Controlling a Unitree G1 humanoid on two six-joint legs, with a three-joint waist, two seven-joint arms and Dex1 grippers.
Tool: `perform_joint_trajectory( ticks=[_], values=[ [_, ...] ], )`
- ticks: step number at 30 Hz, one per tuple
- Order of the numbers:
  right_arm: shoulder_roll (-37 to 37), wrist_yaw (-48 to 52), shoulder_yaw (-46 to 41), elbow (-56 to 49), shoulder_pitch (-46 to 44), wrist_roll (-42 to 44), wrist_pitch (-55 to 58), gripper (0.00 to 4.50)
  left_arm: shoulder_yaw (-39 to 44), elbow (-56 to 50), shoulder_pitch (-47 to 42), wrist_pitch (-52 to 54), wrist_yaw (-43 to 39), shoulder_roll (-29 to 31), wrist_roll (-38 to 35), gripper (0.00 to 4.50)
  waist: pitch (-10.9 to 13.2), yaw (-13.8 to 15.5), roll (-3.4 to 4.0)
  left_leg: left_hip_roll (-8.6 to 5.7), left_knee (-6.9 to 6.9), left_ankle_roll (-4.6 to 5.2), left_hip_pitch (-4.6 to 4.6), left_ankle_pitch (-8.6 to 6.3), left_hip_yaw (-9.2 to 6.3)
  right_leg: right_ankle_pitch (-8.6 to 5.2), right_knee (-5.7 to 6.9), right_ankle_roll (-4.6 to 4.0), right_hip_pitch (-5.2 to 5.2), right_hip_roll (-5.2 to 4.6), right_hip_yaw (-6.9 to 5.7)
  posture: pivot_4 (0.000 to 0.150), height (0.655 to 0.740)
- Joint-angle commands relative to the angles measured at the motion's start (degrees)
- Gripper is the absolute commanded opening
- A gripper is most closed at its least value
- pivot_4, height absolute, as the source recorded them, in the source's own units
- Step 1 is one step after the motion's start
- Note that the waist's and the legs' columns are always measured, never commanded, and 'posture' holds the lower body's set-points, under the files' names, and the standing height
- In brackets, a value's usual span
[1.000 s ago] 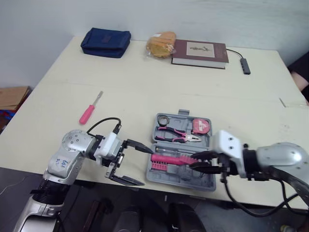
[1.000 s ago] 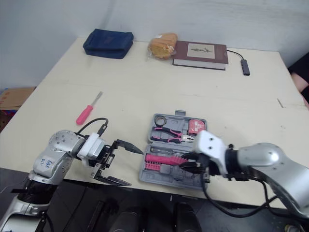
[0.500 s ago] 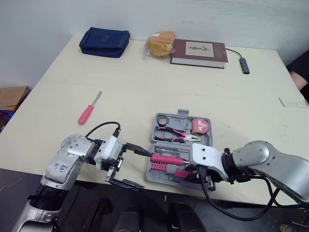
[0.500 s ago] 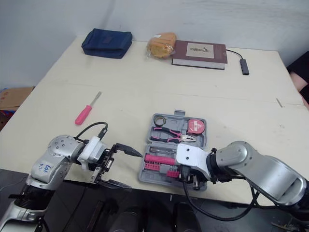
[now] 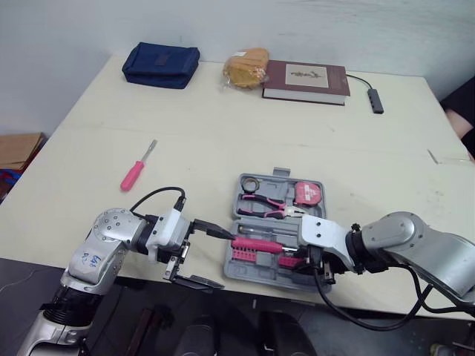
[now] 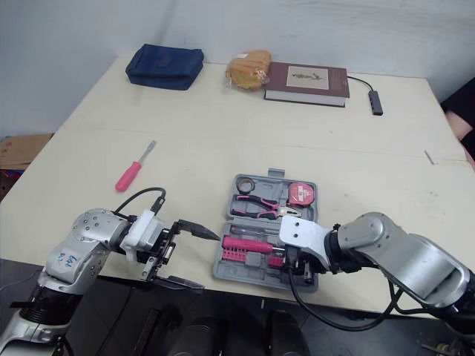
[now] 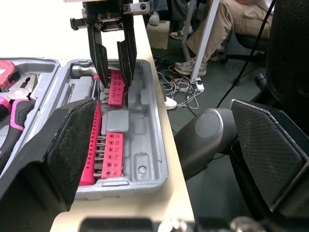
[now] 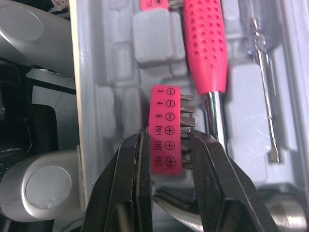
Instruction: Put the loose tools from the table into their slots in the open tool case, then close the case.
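Observation:
The open grey tool case (image 5: 239, 265) lies near the table's front edge, holding pliers (image 5: 271, 208), a tape measure (image 5: 308, 194), a pink-handled hammer (image 5: 256, 243) and pink bit rows. My right gripper (image 5: 312, 265) points down into the case's front half. Its fingers (image 8: 137, 193) are shut on a small pink bit holder (image 8: 166, 128) beside the hammer's neck. My left gripper (image 5: 223, 259) hangs wide open at the table's front edge, just left of the case, with nothing between its pads (image 7: 63, 145). A loose pink-handled screwdriver (image 5: 137, 169) lies on the table to the left.
At the back of the table are a blue pouch (image 5: 161, 64), a bagged bun (image 5: 247, 67), a brown book (image 5: 306, 80) and a small cabled adapter (image 5: 377, 100). A cardboard box (image 5: 18, 148) sits on the floor at left. A seated person's legs (image 7: 227, 29) are beyond the table.
My right gripper has turned from lying level over the case to pointing down into its front half, then shifted slightly right. The left gripper sank a little and stays open.

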Motion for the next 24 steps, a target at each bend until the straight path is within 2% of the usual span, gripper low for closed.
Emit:
perform_joint_trajectory(
  ticks=[1,9,24],
  values=[
    [1.3,0.5,1.4,0.6,-2.2,-2.0,0.0,0.77,1.5,-0.5,-1.1,-1.0,1.0,0.0,0.3,4.5,0.0,-0.1,0.0,0.0,0.01,0.0,0.0,0.0,0.0,0.0,0.0,0.0,0.0,0.0,0.01,0.15,0.74],
    [4.0,2.1,2.2,0.1,-4.5,-1.3,2.1,0.77,1.3,-0.3,-0.9,-1.2,1.5,0.2,0.4,4.5,0.0,-0.1,0.0,0.0,0.02,0.01,0.02,-0.01,0.0,0.0,0.13,-0.01,-0.03,0.01,0.0,0.15,0.74],
    [4.4,5.1,0.5,-0.3,-7.8,2.4,6.5,0.77,0.7,-0.9,-0.1,-1.1,2.7,-0.4,0.5,4.5,0.0,0.0,0.0,0.0,0.04,0.01,0.0,-0.01,-0.02,0.0,0.11,-0.02,-0.02,0.0,-0.01,0.15,0.74]
  ],
)
